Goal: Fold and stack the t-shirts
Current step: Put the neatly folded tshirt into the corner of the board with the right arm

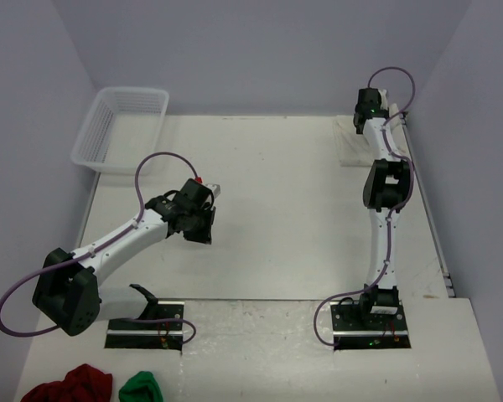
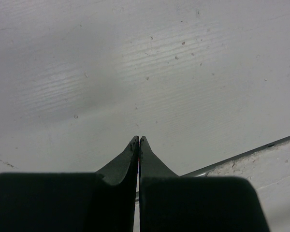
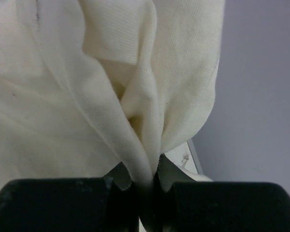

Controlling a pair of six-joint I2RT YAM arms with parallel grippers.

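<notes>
An off-white t-shirt (image 3: 77, 96) fills the right wrist view, bunched into folds, and my right gripper (image 3: 152, 175) is shut on a pinch of its fabric. From above, a pale t-shirt (image 1: 350, 147) lies at the far right of the table (image 1: 277, 176), under the outstretched right arm's wrist (image 1: 370, 105); the fingers are hidden there. My left gripper (image 2: 138, 141) is shut with nothing between its jaws, hovering over bare table. From above the left gripper (image 1: 201, 228) sits left of the middle, far from the t-shirt.
A white mesh basket (image 1: 121, 127) stands at the far left corner. A dark red cloth bundle (image 1: 69, 387) and a small green one (image 1: 142, 389) lie at the near left edge. A metal-edged step (image 2: 261, 151) runs along the table's near side.
</notes>
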